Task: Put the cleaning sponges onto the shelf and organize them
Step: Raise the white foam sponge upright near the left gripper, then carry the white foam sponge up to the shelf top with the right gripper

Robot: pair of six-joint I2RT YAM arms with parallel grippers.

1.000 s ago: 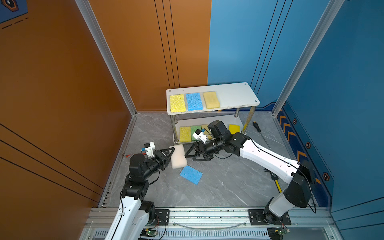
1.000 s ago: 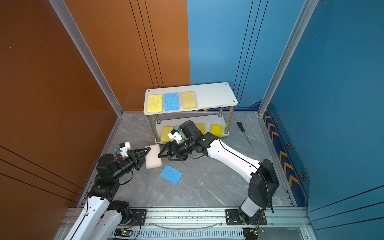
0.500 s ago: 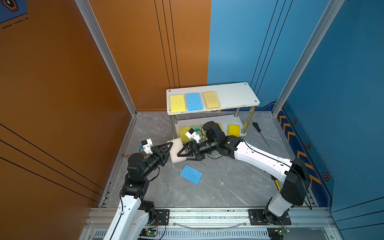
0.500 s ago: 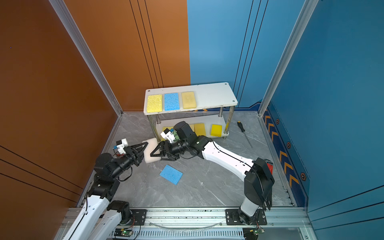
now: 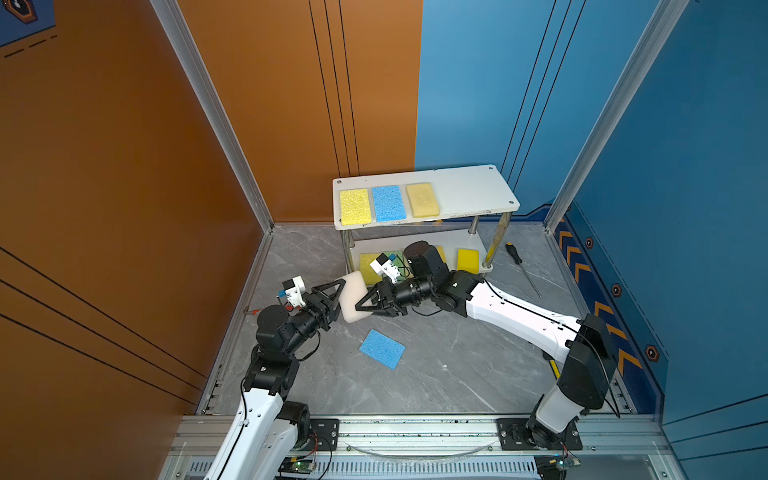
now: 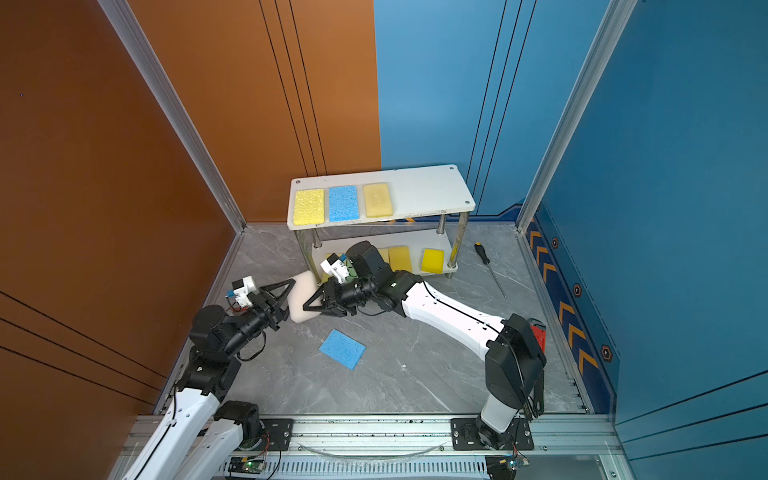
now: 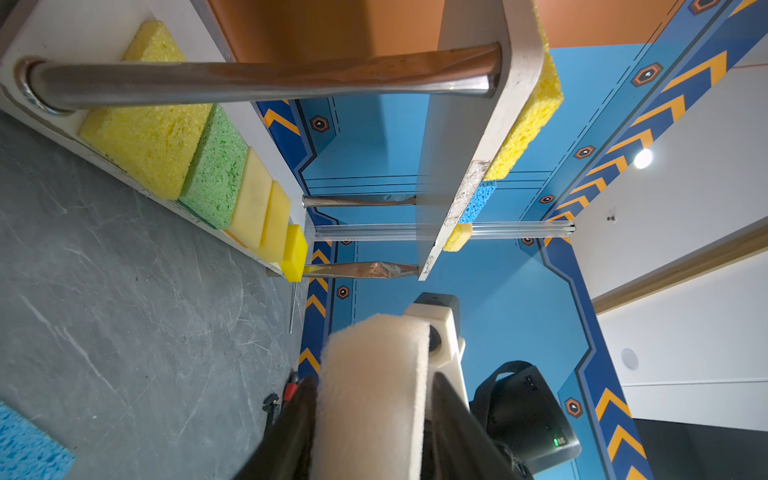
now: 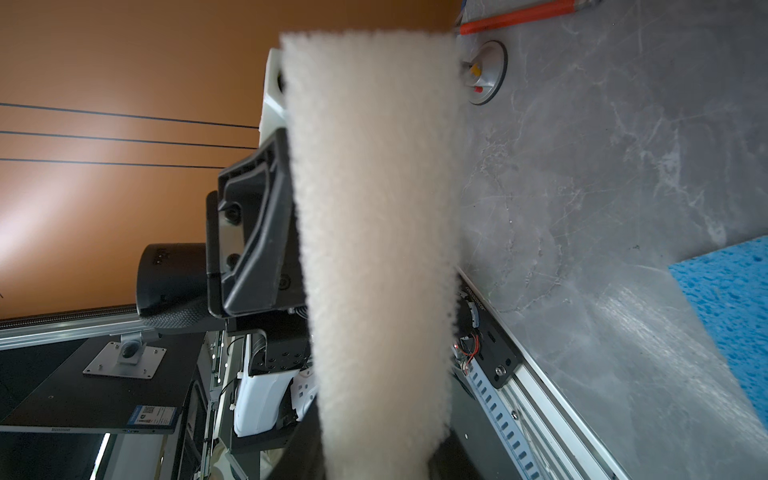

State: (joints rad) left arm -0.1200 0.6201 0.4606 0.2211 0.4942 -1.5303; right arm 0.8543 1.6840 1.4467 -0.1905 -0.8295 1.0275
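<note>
A whitish-pink sponge (image 5: 353, 295) (image 6: 301, 301) hangs on edge above the floor between both grippers. My right gripper (image 5: 360, 303) (image 8: 376, 440) is shut on the sponge (image 8: 374, 208) from the right side. My left gripper (image 5: 338, 301) (image 7: 372, 378) stands open around the other end of the sponge (image 7: 374, 395), with a gap at one finger. The shelf (image 5: 469, 195) carries a yellow (image 5: 354, 206), a blue (image 5: 388, 203) and a tan sponge (image 5: 422, 200) on top. Its lower board holds yellow sponges (image 5: 468, 260) and a green one (image 7: 216, 170), partly hidden by my right arm. Another blue sponge (image 5: 382, 348) lies flat on the floor.
A screwdriver (image 5: 521, 268) lies on the grey floor right of the shelf. Orange and blue walls close in the floor on three sides. A metal rail (image 5: 415, 428) runs along the front edge. The right half of the top board is bare.
My right gripper reached leftward to the whitish-pink sponge and closed on it. My left gripper, which was shut on that sponge, has opened its jaws.
</note>
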